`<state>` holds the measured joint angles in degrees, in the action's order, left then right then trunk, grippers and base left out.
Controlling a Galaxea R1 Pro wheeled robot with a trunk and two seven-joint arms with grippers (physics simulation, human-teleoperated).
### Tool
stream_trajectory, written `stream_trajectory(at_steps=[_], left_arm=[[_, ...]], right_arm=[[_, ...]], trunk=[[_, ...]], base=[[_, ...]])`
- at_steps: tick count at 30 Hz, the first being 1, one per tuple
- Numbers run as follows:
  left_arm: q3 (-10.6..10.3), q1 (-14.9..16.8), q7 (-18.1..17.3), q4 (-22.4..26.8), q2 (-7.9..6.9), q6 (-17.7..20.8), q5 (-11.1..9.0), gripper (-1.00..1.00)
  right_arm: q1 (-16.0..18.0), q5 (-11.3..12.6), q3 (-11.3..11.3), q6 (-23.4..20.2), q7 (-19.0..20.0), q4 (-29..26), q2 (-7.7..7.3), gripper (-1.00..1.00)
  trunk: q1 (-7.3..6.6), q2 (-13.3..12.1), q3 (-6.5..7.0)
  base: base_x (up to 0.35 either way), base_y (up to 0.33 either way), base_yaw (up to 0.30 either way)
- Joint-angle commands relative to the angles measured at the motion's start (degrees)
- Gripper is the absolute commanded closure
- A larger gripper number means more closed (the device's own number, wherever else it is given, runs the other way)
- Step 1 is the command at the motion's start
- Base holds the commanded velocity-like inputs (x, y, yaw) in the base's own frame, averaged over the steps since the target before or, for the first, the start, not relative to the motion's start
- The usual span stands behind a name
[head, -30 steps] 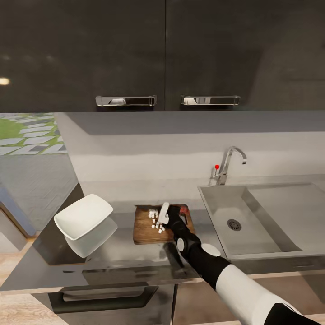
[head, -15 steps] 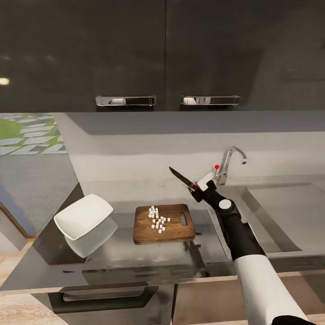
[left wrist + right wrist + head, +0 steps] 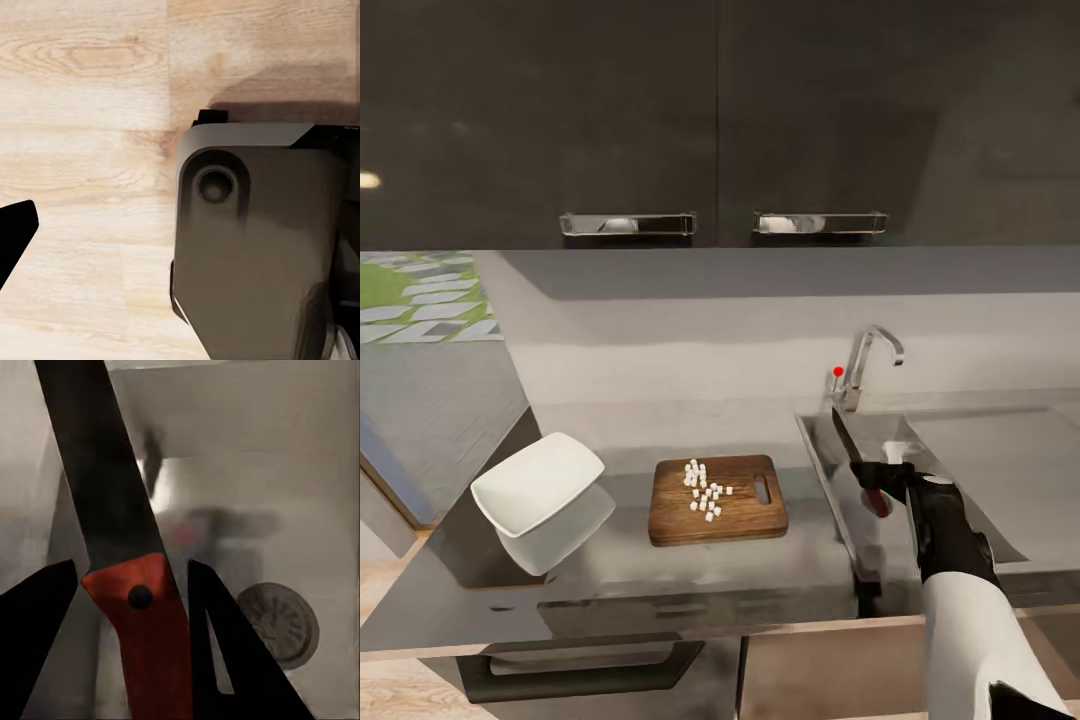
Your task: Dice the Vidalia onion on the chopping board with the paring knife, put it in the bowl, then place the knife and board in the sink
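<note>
Right pincer holds the paring knife over the sink, dice still on the board.

Head view: the right pincer (image 3: 888,478) grasps the paring knife (image 3: 857,460) above the sink (image 3: 970,480), blade toward the faucet; the diced onion (image 3: 703,489) lies on the chopping board (image 3: 717,497), bowl (image 3: 538,484) further left. Right wrist view: the drain (image 3: 282,624) is to the right of the red handle. Left pincer: I cannot tell.
</note>
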<state>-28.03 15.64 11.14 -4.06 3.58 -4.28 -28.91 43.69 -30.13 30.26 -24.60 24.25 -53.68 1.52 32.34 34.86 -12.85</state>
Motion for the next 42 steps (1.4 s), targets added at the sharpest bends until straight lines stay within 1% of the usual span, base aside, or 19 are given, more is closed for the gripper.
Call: stream_trajectory(at_steps=[1, 2, 4, 6, 8, 10, 15, 20, 25, 29, 30, 33, 36, 42], left_arm=[[-0.43, 0.09, 0.01, -0.25, 0.04, -0.38, -0.49, -1.00], [-0.39, 0.09, 0.01, -0.25, 0.03, -0.38, -0.51, -1.00], [-0.37, 0.09, 0.02, -0.25, -0.08, -0.38, -0.53, -1.00], [-0.36, 0.09, 0.02, -0.31, -0.10, -0.38, -0.56, -1.00], [-0.36, 0.09, 0.02, -0.32, -0.09, -0.38, -0.60, -1.00], [-0.36, 0.09, 0.02, -0.33, -0.19, -0.38, -0.80, -1.00], [-0.36, 0.09, 0.02, -0.33, -0.24, -0.38, -1.68, -1.00], [-0.36, 0.09, 0.02, -0.34, -0.24, -0.38, -1.83, -1.00], [-0.32, 0.09, 0.02, -0.40, -0.31, -0.35, -1.85, -1.00], [-0.33, 0.09, 0.02, -0.42, -0.33, -0.30, -2.07, -1.00], [-0.34, 0.09, 0.02, -0.42, -0.33, -0.29, -2.13, -1.00], [-0.35, 0.09, 0.02, -0.42, -0.33, -0.29, -2.19, -1.00], [-0.29, 0.09, 0.02, -0.42, -0.33, -0.29, -2.20, -1.00], [-0.29, 0.09, 0.02, -0.42, -0.33, -0.29, -2.25, -1.00]], right_arm=[[0.08, -0.90, 0.49, 0.13, -0.04, 3.79, -1.53, 1.00], [0.08, -1.11, 0.62, 0.68, -0.75, 7.38, -2.86, 1.00], [0.08, -1.34, 0.75, 3.26, -2.89, 13.02, -4.32, 1.00], [0.08, -1.38, 0.76, 5.69, -5.40, 17.02, -5.24, 1.00], [0.08, -1.35, 0.71, 6.76, -7.14, 19.24, -5.59, 1.00], [0.08, -1.34, 0.70, 7.14, -7.83, 20.14, -5.70, 1.00], [0.08, -1.34, 0.72, 7.27, -8.07, 20.45, -5.74, 1.00], [0.08, -1.34, 0.68, 7.36, -8.08, 20.44, -5.74, 1.00], [0.08, -1.34, 0.62, 7.32, -8.08, 20.39, -5.69, 1.00], [0.08, -1.33, 0.51, 7.34, -8.14, 21.12, -5.37, 1.00], [0.08, -1.33, 0.48, 7.35, -8.45, 22.05, -5.36, 1.00], [0.08, -1.29, 0.32, 7.37, -11.69, 23.86, -5.37, 1.00], [0.08, -1.30, 0.25, 7.37, -13.98, 26.01, -5.33, 1.00], [0.08, -1.33, 0.24, 7.37, -15.48, 27.35, -4.99, 1.00]], trunk=[[0.03, 0.09, -0.09], [0.03, 0.09, -0.09], [0.03, 0.09, -0.09], [0.03, 0.09, -0.09], [0.03, 0.09, -0.09], [0.03, 0.09, -0.09], [0.03, 0.09, -0.09], [0.03, 0.09, -0.09], [0.03, 0.09, -0.09], [0.03, 0.09, -0.09], [0.03, 0.09, -0.09], [0.03, 0.09, -0.09], [0.03, 0.09, -0.09], [0.03, 0.09, -0.09]], base=[[0.121, -0.140, 0.000], [0.134, -0.150, 0.000], [0.150, -0.164, 0.000], [0.131, -0.166, 0.000], [0.053, -0.104, 0.000], [0.014, -0.028, 0.000], [0.002, -0.005, 0.000], [0.000, -0.018, 0.000], [0.000, -0.183, 0.000], [0.000, -0.057, 0.000], [0.000, -0.009, 0.000], [0.000, -0.003, 0.000], [0.000, 0.000, 0.000], [0.000, 0.000, 0.000]])
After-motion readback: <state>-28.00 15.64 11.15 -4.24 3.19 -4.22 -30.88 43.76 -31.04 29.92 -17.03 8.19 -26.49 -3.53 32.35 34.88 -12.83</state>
